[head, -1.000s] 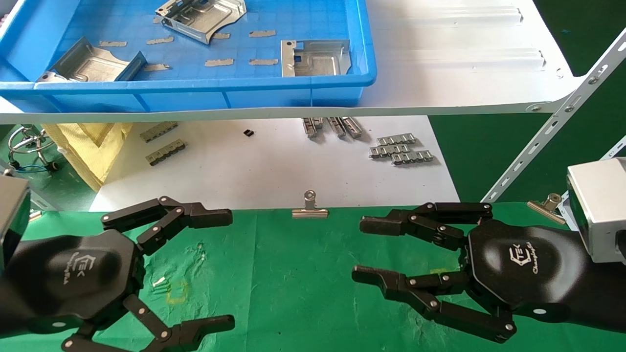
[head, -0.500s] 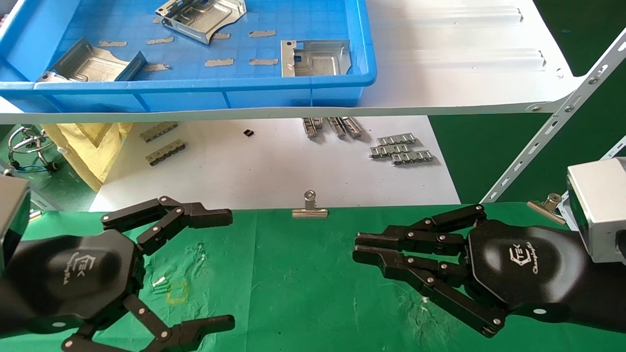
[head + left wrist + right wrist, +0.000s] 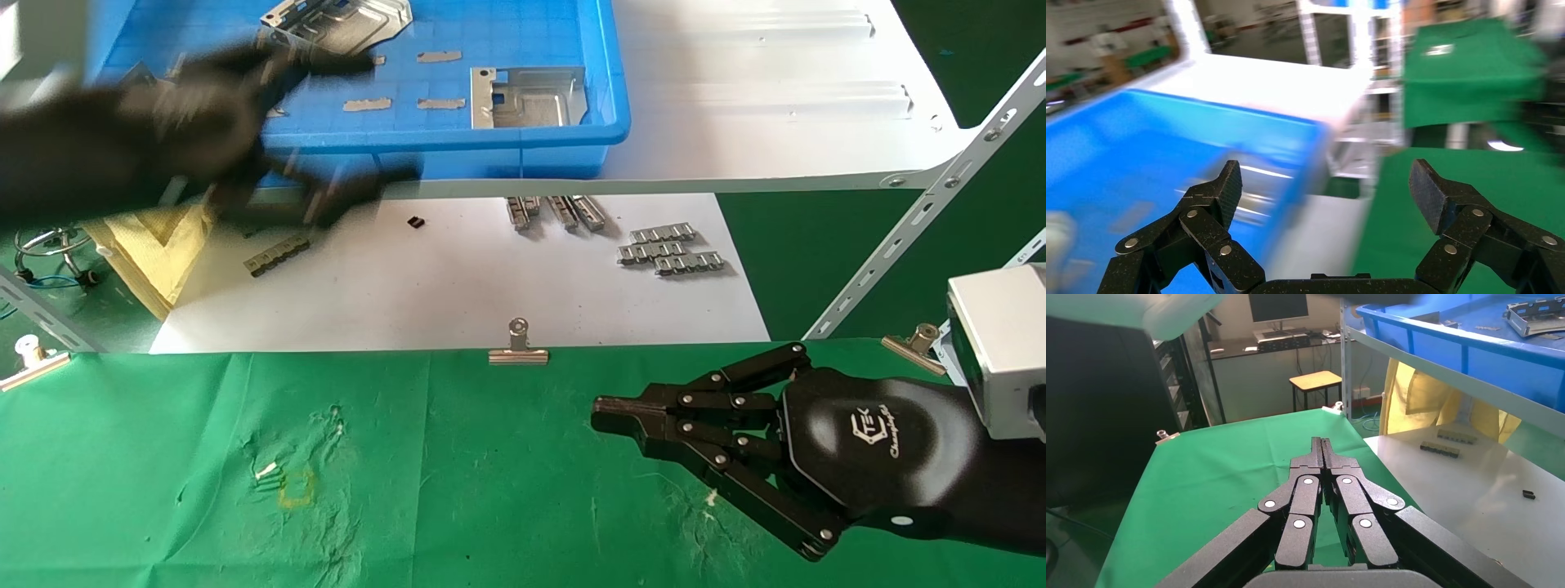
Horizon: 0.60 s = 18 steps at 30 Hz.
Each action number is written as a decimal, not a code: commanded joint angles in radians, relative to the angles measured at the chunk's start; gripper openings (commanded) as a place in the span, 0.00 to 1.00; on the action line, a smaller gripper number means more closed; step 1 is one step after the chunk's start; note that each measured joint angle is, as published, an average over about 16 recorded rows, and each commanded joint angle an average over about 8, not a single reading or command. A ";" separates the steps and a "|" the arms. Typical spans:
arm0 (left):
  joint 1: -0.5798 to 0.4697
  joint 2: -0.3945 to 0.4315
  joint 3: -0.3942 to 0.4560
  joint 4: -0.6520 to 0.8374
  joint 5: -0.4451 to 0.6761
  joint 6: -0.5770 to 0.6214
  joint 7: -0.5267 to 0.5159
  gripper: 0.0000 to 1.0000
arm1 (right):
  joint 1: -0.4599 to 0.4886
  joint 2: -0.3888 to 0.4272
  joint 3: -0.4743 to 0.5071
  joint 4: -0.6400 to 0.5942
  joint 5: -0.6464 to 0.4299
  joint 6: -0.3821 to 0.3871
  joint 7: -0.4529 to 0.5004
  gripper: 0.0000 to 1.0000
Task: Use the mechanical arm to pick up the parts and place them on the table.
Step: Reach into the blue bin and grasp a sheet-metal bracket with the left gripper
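The left claw [image 3: 319, 139] hangs blurred over the front left corner of the blue plastic tray [image 3: 609, 73], its fingers [image 3: 1220, 190] spread wide apart and gripping nothing. The tray sits on a white sheet-metal shelf [image 3: 776, 98] and holds the stamped metal parts: 1 plate [image 3: 527, 96] near the tray's front right corner, and another [image 3: 343, 20] toward its far side, just beyond the left claw. A 3rd part near the tray's left end is mostly hidden behind the arm.

The right claw [image 3: 605, 412] rests low over the green cloth surface [image 3: 458, 474], well in front of the tray and to its right, with its riveted fingers [image 3: 1321, 459] pressed together on nothing.

Below the shelf, in front of the tray, a white sheet carries small grey ribbed connector strips [image 3: 670, 249]. A silver binder clip [image 3: 517, 347] grips the far edge of the green cloth, directly in front of the tray.
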 commanded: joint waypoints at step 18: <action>-0.457 0.439 0.179 0.834 0.404 -0.618 0.094 0.31 | 0.000 0.000 0.000 0.000 0.000 0.000 0.000 0.00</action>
